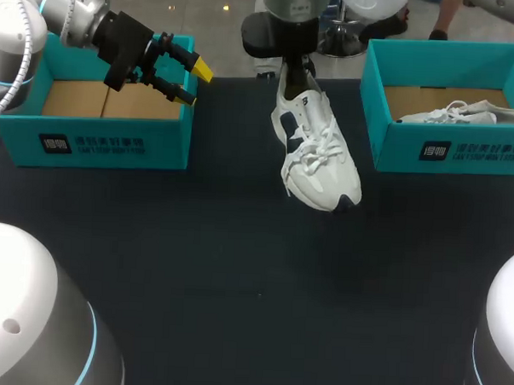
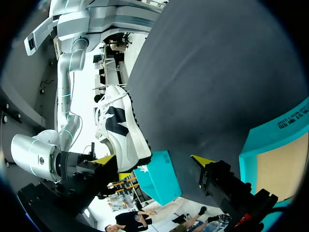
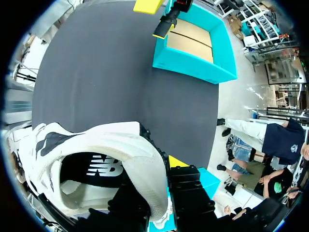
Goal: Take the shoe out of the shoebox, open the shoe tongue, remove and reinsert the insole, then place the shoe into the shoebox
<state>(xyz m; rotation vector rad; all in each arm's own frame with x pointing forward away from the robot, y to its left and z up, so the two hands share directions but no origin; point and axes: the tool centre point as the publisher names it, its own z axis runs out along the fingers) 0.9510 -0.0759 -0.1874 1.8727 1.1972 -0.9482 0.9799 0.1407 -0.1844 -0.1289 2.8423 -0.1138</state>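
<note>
Here, right claw (image 1: 296, 75) grasping white shoe (image 1: 320, 157) by heel, one finger hidden inside.
Left claw (image 1: 193, 83) released over left box (image 1: 105, 143); second shoe (image 1: 465, 112) in right box (image 1: 446, 154) cut off.

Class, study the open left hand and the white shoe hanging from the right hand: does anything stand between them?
Nothing visible does. The left hand hovers open above the right end of the left shoebox, and the shoe hangs from the right hand over mid-table. Only open air above the bare dark table separates them.
</note>
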